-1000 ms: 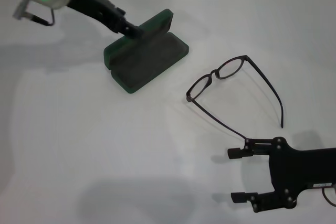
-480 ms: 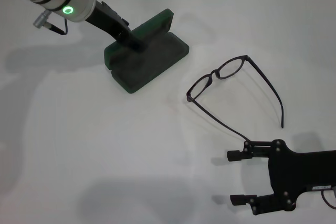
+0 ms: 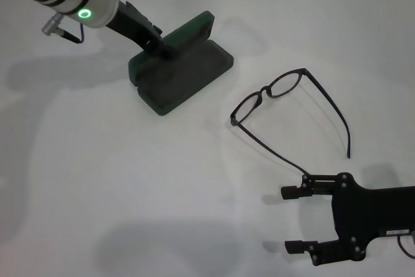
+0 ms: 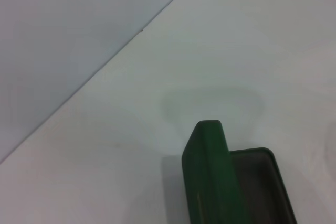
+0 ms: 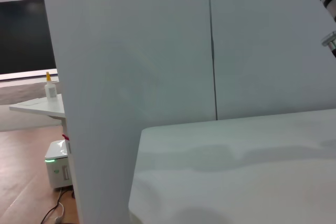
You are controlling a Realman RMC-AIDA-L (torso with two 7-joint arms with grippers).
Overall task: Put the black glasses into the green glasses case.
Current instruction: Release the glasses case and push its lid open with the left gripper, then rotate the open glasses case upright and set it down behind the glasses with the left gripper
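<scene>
My left gripper (image 3: 162, 48) sat at the raised lid of the green glasses case (image 3: 181, 69), which lay open on the white table (image 3: 97, 180); I could not tell how its fingers stood. The black glasses (image 3: 288, 111) rested on the table well apart from the case, temples unfolded. My right gripper (image 3: 295, 218) hovered with fingers spread wide, one fingertip (image 3: 288, 191) just beside a temple tip.

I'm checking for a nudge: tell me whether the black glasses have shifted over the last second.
No. The black glasses lie in the same spot, same distance from the green glasses case.
</scene>
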